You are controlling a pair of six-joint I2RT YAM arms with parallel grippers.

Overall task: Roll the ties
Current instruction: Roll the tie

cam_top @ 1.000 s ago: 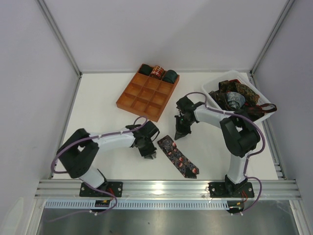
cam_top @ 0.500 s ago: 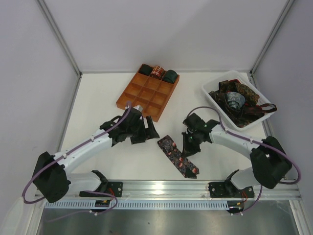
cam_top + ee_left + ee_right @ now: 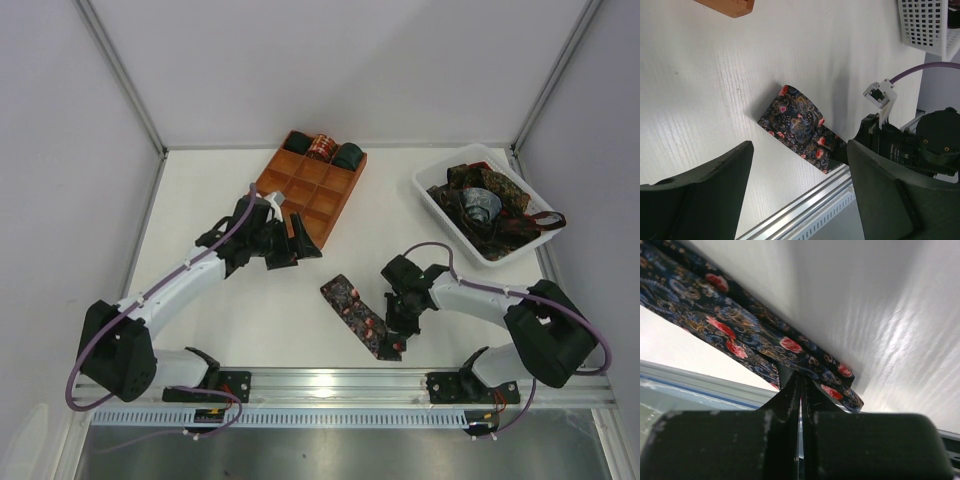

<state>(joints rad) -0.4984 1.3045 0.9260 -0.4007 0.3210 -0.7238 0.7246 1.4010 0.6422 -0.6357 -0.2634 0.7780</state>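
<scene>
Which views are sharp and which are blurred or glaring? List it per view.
Top external: evenly lit, sharp, soft shadows. Left wrist: floral tie crisp, left fingers dark. Right wrist: glare streaks on the table, right fingers blurred up close.

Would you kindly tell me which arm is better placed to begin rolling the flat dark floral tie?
Probably the right: the right hand sits shut at the near end of the dark floral fabric tie; the left hand hangs open by the orange-brown gridded tray, apart from the tie.
</scene>
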